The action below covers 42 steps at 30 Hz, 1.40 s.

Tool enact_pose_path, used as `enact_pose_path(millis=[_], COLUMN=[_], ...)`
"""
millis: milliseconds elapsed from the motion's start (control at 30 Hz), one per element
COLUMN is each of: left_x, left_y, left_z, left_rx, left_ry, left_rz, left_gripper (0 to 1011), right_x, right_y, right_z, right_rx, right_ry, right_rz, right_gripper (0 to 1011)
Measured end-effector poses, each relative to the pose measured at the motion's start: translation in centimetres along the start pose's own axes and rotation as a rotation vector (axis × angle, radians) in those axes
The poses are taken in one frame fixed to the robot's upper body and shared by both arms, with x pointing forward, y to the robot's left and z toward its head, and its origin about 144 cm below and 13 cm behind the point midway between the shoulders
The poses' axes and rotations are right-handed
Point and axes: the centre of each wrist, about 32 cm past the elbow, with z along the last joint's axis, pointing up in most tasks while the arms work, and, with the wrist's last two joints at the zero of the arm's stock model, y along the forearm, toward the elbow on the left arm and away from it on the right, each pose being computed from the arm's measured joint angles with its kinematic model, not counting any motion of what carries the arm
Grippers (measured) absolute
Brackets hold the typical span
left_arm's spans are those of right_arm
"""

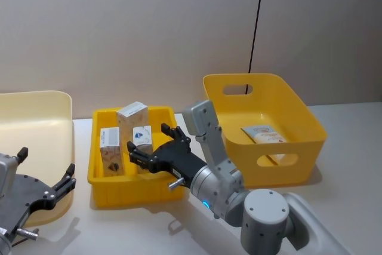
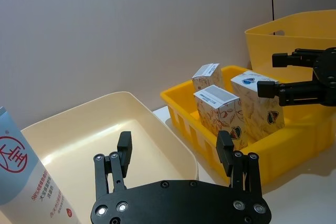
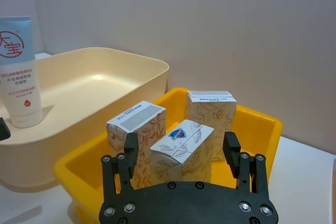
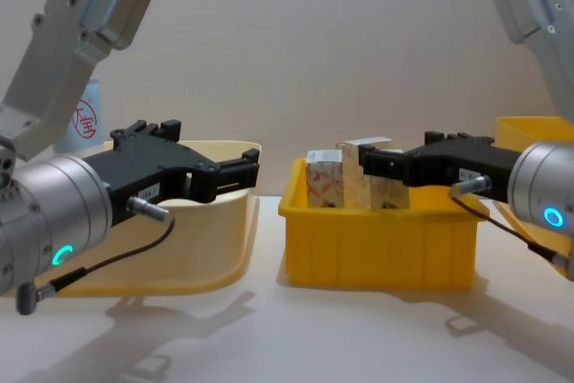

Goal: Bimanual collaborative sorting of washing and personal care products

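Beige cartons (image 3: 181,150) between right gripper's (image 3: 181,153) parted jaws; tube (image 2: 23,174), seemingly upright, beside left gripper's (image 2: 176,153) parted jaws.

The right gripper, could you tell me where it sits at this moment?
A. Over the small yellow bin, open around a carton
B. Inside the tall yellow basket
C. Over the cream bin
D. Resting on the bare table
A: the right gripper hangs over the small yellow bin with its fingers spread either side of the middle carton, not yet closed on it.
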Motion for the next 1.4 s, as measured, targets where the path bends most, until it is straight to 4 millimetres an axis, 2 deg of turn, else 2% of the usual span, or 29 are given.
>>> enact_pose_path(millis=[933,1100,1400], left_x=[0.0,0.0,0.0], left_y=[0.0,0.0,0.0], left_z=[0.0,0.0,0.0], left_rx=[0.000,0.000,0.000], left_ry=[0.000,0.000,0.000], left_rz=[0.000,0.000,0.000], left_gripper=[1002,1001,1002], right_x=[-0.2,-0.1,-0.1], right_y=[1.1,1.2,1.3], right_z=[-0.7,-0.7,-0.8], right_rx=[-0.050,-0.052,-0.055], right_ry=[0.005,0.007,0.010], right_rz=[-0.057,-0.061,-0.065], right_gripper=[1001,903,623])
